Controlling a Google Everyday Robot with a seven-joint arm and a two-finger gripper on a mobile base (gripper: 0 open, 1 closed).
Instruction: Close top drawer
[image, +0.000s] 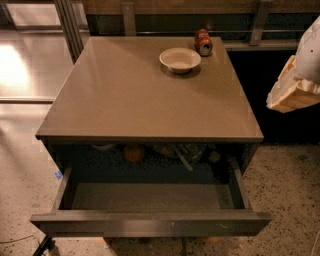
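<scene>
The top drawer is a wide, shallow dark-grey drawer pulled far out of the cabinet toward me; its flat handle-less front runs along the bottom of the view. Its visible floor is bare, and several small items lie in shadow at its back under the counter top. My gripper is at the right edge of the view, beside and above the cabinet's right side, well away from the drawer front. Its cream fingers point down and left.
The cabinet's tan top carries a white bowl and a toppled red can near its back edge. A dark counter and rail run behind. Speckled floor lies right of the cabinet, shiny floor to the left.
</scene>
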